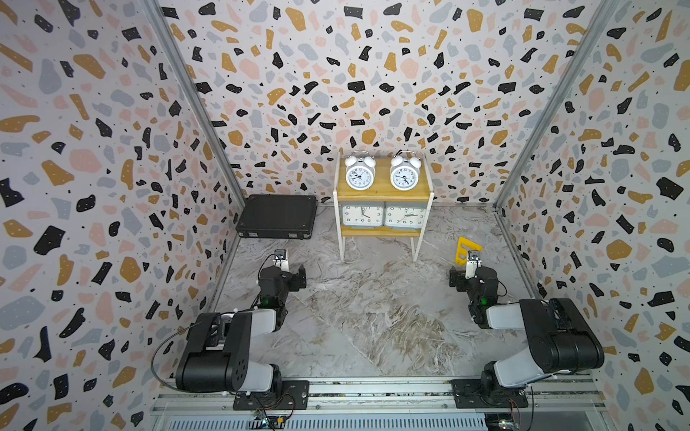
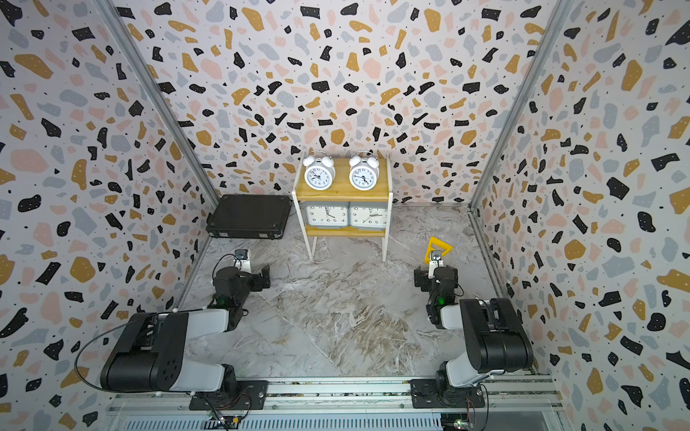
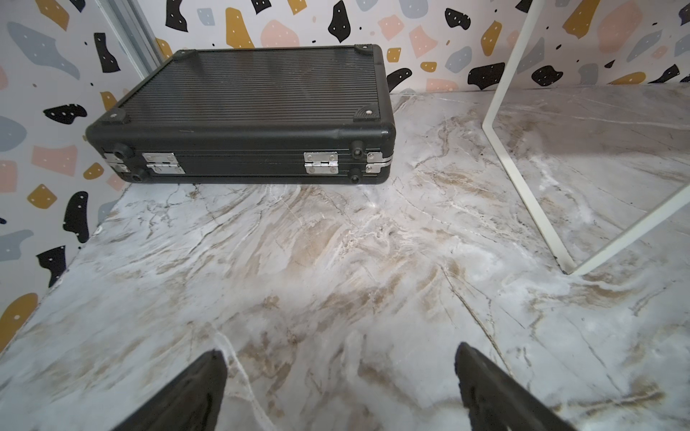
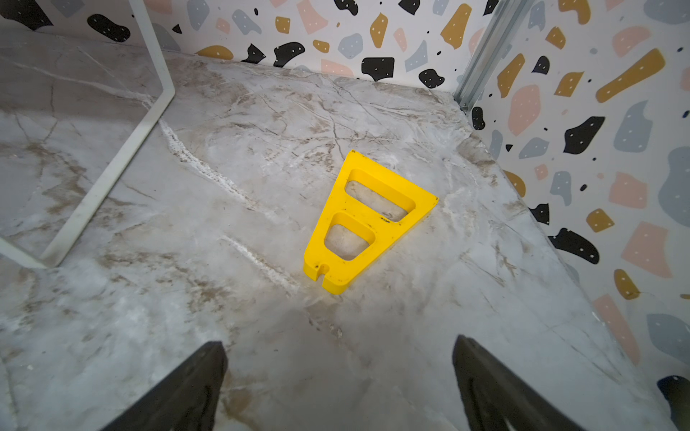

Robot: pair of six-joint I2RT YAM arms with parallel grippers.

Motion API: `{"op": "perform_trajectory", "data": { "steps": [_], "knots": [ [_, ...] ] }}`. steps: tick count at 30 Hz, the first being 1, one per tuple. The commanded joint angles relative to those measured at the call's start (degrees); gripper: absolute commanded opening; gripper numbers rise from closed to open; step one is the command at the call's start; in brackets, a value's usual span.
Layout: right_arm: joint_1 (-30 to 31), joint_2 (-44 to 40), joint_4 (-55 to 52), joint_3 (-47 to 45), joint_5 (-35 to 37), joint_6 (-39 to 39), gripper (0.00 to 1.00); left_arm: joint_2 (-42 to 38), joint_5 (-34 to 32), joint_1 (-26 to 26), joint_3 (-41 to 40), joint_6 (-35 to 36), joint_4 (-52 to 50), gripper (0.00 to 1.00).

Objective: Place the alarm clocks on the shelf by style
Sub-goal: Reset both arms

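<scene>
The shelf stands against the back wall. Two white round twin-bell alarm clocks sit side by side on its top board. Two grey rectangular clocks fill the lower board, faces forward. Both top views show all of them. My left gripper hangs open over bare marble, well short of the shelf's white leg. My right gripper is open too, with nothing between its fingers, on the other side of the shelf's frame.
A flat black case lies in the back left corner beside the shelf. A yellow triangular plastic piece lies on the marble ahead of the right gripper, near the right wall. Patterned walls close in on three sides.
</scene>
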Motion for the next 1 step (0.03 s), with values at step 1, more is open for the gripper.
{"op": "perform_trajectory", "data": {
  "steps": [1],
  "knots": [
    [-0.25, -0.39, 0.04, 0.77, -0.06, 0.54, 1.0, -0.08, 0.25, 0.21, 0.02, -0.14, 2.62, 0.99]
  ]
}}
